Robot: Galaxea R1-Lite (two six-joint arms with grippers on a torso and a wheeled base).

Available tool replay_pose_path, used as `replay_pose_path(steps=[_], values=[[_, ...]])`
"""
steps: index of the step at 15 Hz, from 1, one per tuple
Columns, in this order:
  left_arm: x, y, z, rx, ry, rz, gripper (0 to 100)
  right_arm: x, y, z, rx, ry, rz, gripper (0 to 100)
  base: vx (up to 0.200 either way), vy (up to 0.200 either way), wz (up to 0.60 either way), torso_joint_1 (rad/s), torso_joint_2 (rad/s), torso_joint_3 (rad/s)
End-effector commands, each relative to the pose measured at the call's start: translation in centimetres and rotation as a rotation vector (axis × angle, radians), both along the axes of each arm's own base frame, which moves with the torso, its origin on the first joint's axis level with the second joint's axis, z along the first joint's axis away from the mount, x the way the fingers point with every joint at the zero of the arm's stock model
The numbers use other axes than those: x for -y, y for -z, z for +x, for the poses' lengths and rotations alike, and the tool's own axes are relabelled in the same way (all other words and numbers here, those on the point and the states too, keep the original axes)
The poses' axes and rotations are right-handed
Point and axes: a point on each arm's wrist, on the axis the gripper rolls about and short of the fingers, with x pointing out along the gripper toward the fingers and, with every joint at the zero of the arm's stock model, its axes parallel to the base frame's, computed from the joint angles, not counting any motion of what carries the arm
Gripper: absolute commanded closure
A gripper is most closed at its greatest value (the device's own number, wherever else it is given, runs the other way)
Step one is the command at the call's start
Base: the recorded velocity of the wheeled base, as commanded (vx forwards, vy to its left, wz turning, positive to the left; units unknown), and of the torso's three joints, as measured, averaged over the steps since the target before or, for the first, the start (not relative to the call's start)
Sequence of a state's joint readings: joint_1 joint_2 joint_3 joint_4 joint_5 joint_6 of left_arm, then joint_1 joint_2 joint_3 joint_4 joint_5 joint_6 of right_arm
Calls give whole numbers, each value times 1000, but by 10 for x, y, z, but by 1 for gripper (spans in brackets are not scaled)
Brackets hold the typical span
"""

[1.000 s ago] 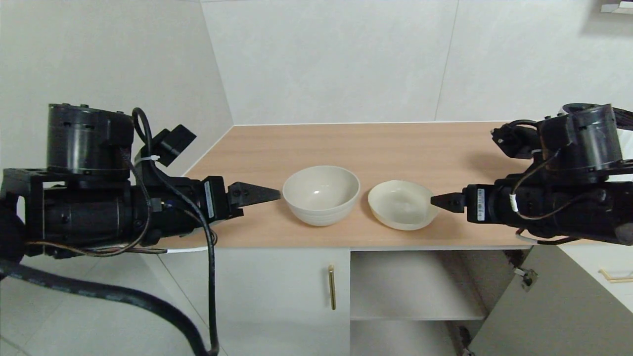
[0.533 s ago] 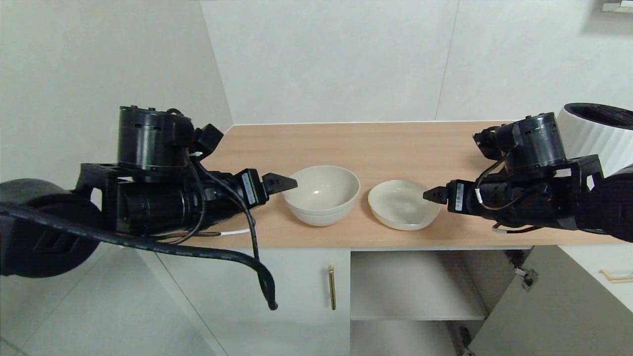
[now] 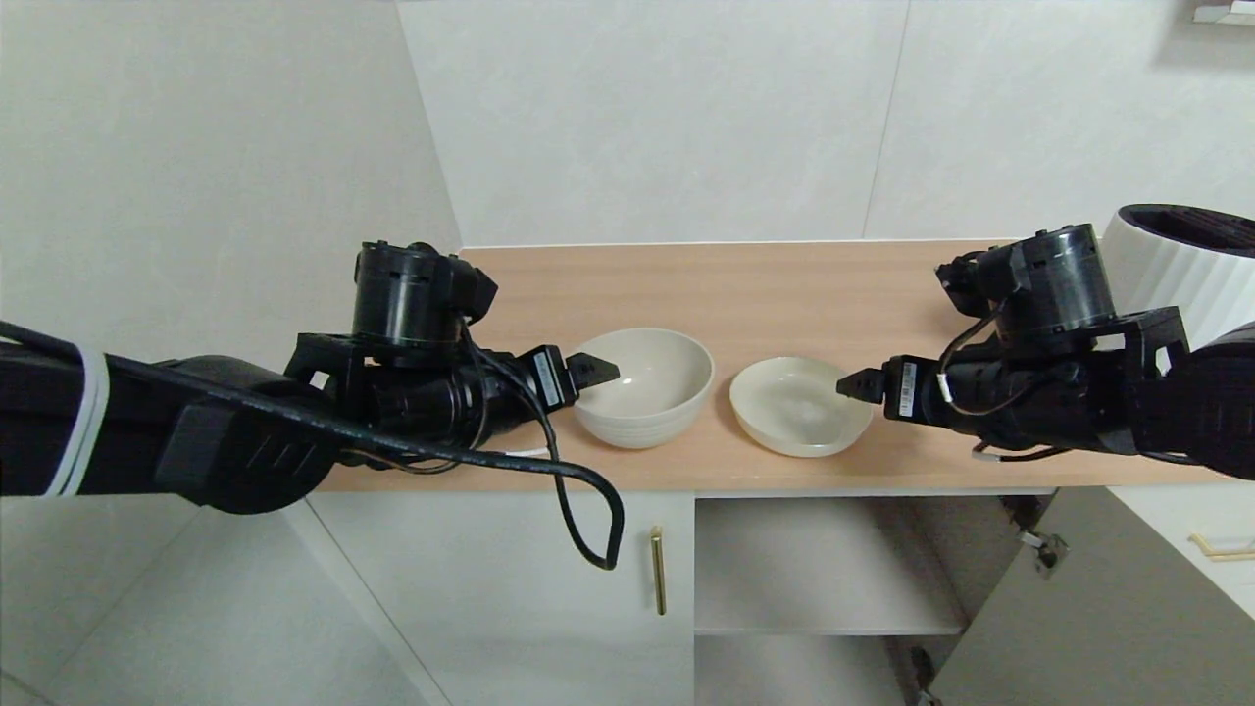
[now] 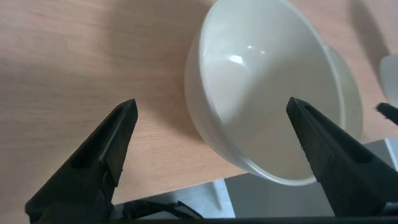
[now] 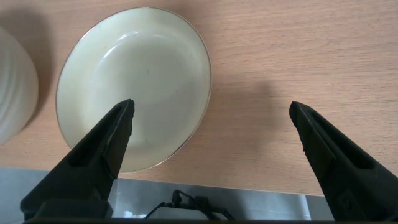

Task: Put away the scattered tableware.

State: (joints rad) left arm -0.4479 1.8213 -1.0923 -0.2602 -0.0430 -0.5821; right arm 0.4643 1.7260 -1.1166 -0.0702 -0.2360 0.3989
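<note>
The left tool [image 3: 600, 372] is gaping wide and gripping nothing, with one finger over bare worktop [image 3: 745, 279] and the other over the hollow of the deep bowl [image 3: 647, 387]. The right tool [image 3: 849, 385] is likewise spreading wide and empty, one finger hanging over the shallow bowl [image 3: 796, 407]. Both bowls are sitting mouth-up, side by side near the front edge. A white ribbed vessel [image 3: 1172, 257] is standing behind the right arm.
</note>
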Motion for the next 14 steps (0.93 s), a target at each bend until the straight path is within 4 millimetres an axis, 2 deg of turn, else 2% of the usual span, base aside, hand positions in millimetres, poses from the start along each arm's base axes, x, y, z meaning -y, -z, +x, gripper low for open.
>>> replay_pose_path(steps=[1, 2, 3, 9, 14], values=[[2, 6, 3, -15, 0, 6, 0, 0, 0, 0, 1, 0, 0, 0, 0, 0, 0, 0, 0, 0], [2, 7, 3, -17, -1, 9, 0, 0, 0, 0, 2, 0, 1, 0, 0, 0, 0, 0, 0, 0], [1, 6, 2, -13, -5, 10, 100, 0, 0, -1, 1, 0, 0, 0, 0, 0, 0, 0, 0, 0], [-2, -4, -1, 18, -31, 7, 100, 1, -1, 0, 4, 2, 1, 0, 0, 0, 0, 0, 0, 0], [-3, -8, -4, 28, -31, 2, 100, -4, 12, 6, -19, 32, -37, 0, 0, 0, 0, 0, 0, 0]])
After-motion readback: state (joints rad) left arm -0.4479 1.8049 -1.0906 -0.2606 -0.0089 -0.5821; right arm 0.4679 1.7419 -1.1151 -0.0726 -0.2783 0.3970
